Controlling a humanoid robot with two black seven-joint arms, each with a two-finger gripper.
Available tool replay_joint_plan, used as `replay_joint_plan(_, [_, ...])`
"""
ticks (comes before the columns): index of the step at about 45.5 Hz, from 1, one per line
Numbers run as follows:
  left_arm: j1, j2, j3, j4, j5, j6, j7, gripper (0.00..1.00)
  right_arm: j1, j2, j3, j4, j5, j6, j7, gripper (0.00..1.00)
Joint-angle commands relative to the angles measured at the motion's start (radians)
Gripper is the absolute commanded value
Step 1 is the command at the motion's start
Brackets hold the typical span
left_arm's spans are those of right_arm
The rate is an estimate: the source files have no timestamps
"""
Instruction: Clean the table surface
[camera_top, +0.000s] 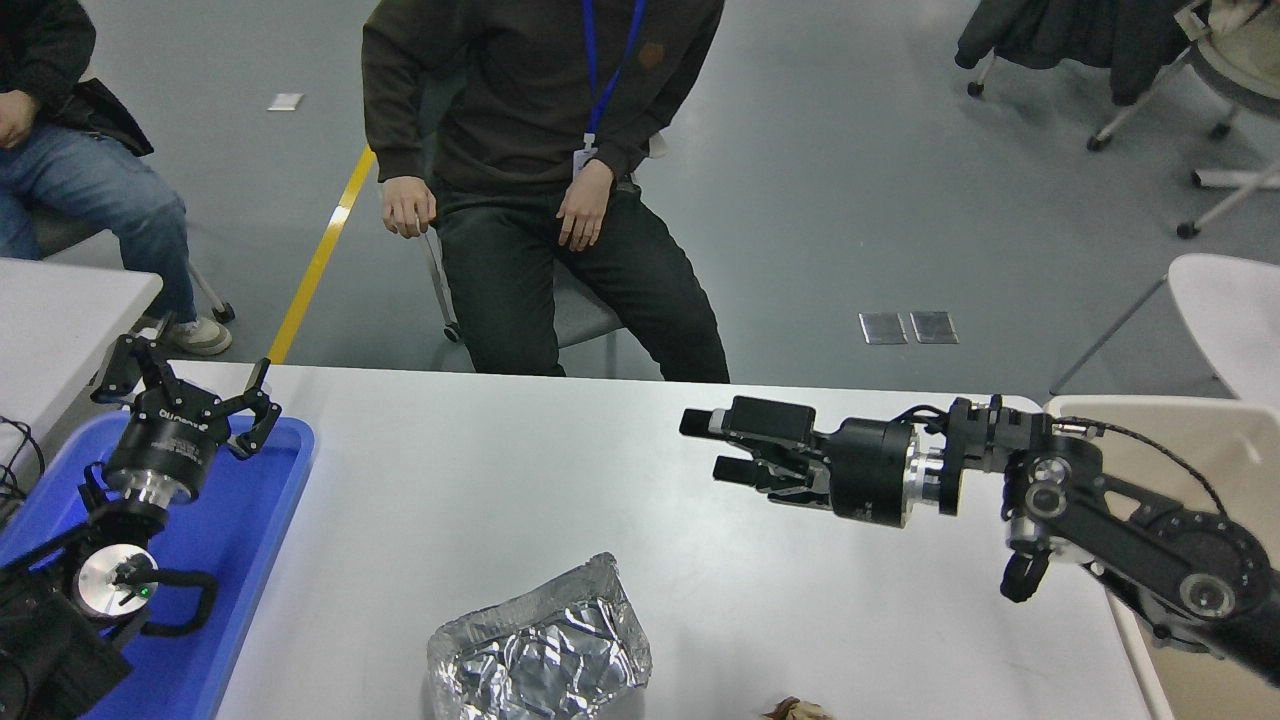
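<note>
Grey flooring fills the upper half of the frame, crossed by a yellow line at upper left, with two small metal floor plates right of centre. Across the lower half spreads the table surface, white-grey and matte, its far edge running from left to right just below the middle of the frame.

A crumpled aluminium foil sheet lies on it at bottom centre, and a small brownish scrap shows just to its right at the bottom edge. A blue tray sits on the table at the lower left.

The left gripper hangs above the far end of that tray, pointing away from the camera, its fingers spread wide and holding nothing. The right gripper reaches in from the lower right, lying nearly level over the table right of centre and pointing toward the left of the frame; its two fingers are parted with a clear gap and nothing between them. It is well apart from the foil.

At top centre a person in dark clothes with a blue lanyard sits beyond the table, hands on thighs. Another person in jeans sits at upper left. A cream-coloured bin stands at the table's right end.
</note>
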Motion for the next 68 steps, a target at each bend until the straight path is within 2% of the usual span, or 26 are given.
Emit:
replay_joint_plan(1, [0.0,0.0,0.0,0.0,0.0,0.0,0.0,1.0,0.147,0.046,-0.203,0.003,-0.121,-0.001,-0.032,0.99])
replay_joint_plan(8, [0.0,0.0,0.0,0.0,0.0,0.0,0.0,1.0,0.155,0.083,-0.272,-0.011,-0.231,-0.003,-0.032,0.99])
replay_joint_plan(20, [0.0,0.0,0.0,0.0,0.0,0.0,0.0,1.0,0.175,0.147,-0.323,-0.013,-0.251,-0.004,-0.037,0.99])
replay_joint_plan(31, [0.0,0.0,0.0,0.0,0.0,0.0,0.0,1.0,0.229,0.284,-0.384,-0.128,-0.308,-0.085,-0.199,0.98])
replay_joint_plan(40, [0.0,0.0,0.0,0.0,0.0,0.0,0.0,1.0,0.213,0.321,-0.406,-0.129,-0.261,-0.079,-0.296,0.99])
replay_joint_plan(48, [0.0,0.0,0.0,0.0,0.0,0.0,0.0,1.0,0.198,0.405,-0.415,-0.184,-0.228,-0.078,-0.384,0.99])
replay_joint_plan(68, [0.0,0.0,0.0,0.0,0.0,0.0,0.0,1.0,0.086,0.459,-0.415,-0.315,-0.241,-0.079,-0.391,0.99])
